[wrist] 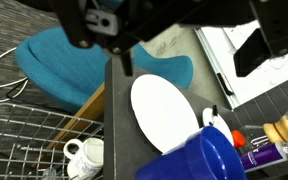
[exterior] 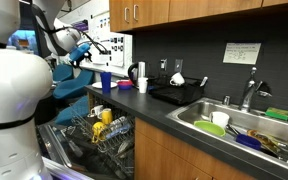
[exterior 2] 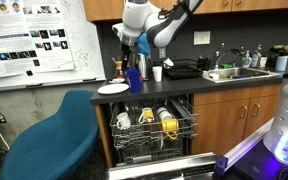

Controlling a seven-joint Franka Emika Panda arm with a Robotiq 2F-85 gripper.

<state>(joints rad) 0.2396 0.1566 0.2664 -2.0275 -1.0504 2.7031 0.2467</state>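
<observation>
claw: spread wide, empty | white plate: below it, not touching

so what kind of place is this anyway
most likely an office or lab break-room kitchen: there's a sink set in the counter, an open, loaded dishwasher below it, and a pinned-up research poster next to a blue office chair

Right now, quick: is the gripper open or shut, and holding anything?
Gripper: open, holding nothing, above the white plate and blue cup.
</observation>
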